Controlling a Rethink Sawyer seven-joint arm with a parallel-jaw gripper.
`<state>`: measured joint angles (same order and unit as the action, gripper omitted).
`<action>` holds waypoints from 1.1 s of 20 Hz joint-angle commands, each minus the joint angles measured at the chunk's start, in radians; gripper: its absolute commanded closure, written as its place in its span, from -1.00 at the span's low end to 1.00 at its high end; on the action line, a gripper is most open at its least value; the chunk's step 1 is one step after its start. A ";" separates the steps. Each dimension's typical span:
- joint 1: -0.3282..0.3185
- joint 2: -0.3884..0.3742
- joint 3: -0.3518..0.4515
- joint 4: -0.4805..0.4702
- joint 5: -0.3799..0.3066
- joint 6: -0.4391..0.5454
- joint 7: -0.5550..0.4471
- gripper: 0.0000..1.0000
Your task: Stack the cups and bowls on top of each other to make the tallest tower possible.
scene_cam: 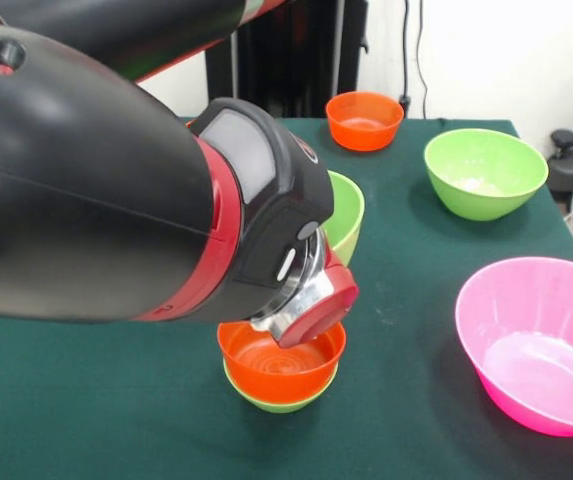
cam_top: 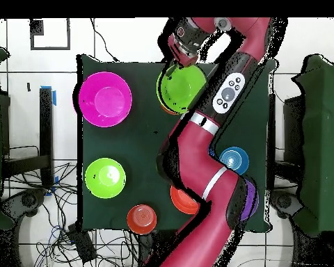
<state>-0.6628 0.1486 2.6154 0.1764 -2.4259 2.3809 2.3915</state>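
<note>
A small tower stands near the table's front: an orange bowl [scene_cam: 281,358] nested in a small lime green bowl [scene_cam: 278,403]. A sliver of the orange one also shows in the overhead view [cam_top: 164,106]. A wide lime green bowl [scene_cam: 346,212] hangs tilted just above and behind this tower, and in the overhead view [cam_top: 181,87] it covers most of it. My gripper [cam_top: 177,57] is at this bowl's rim and holds it. In the front view the thick wrist [scene_cam: 306,300] hides the gripper.
A large pink bowl [scene_cam: 536,340] [cam_top: 105,99] sits at the right front. A lime green bowl [scene_cam: 486,172] [cam_top: 105,177] and an orange bowl [scene_cam: 364,120] [cam_top: 141,218] stand farther back. Blue [cam_top: 235,160], purple [cam_top: 249,203] and another orange bowl [cam_top: 182,200] lie by the arm's base.
</note>
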 commanded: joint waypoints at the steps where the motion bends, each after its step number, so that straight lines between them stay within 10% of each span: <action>1: 0.018 0.024 0.010 -0.160 -0.130 0.010 0.267 1.00; 22: 0.011 0.027 -0.059 -0.107 -0.233 0.007 0.208 1.00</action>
<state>-0.6646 0.1738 2.6705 0.1760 -2.5497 2.3809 2.4302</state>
